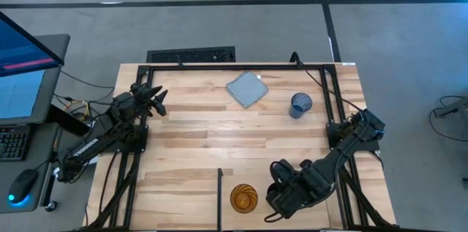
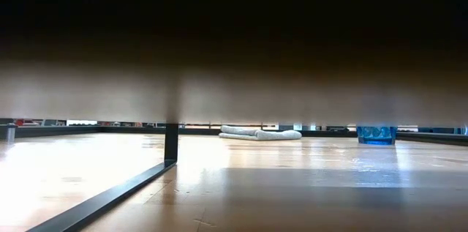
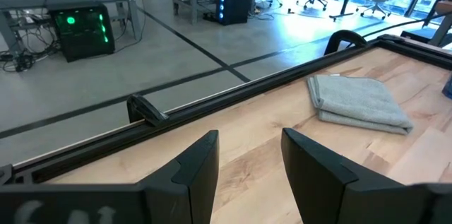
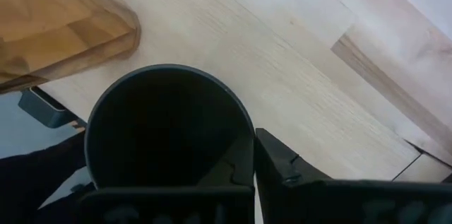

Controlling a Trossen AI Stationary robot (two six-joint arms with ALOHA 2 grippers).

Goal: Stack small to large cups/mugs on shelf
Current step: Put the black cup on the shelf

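Observation:
My right gripper (image 1: 279,190) is near the table's near edge and is shut on the black cup (image 4: 166,128), whose dark round opening fills the right wrist view. The amber tumbler (image 1: 243,197) (image 4: 63,26) stands upright just left of it, beside the black divider bar (image 1: 219,195). The blue cup (image 1: 300,105) (image 2: 376,134) stands upright toward the far right. My left gripper (image 1: 155,100) (image 3: 247,160) is open over the far left of the table, touching nothing. A blurred dark shape covers the upper low view. My right gripper holds the black cup by its rim wall (image 4: 248,136). One finger (image 4: 233,171) is inside the cup and the other finger (image 4: 286,167) is outside. Whether the cup's base rests on the wood, I cannot tell.
A folded grey-blue cloth (image 1: 246,89) (image 3: 357,100) (image 2: 259,134) lies near the far edge, left of the blue cup. A black frame rail (image 1: 234,66) runs along the far edge. Bare planks (image 1: 219,133) fill the middle. A monitor and keyboard stand off the table's left.

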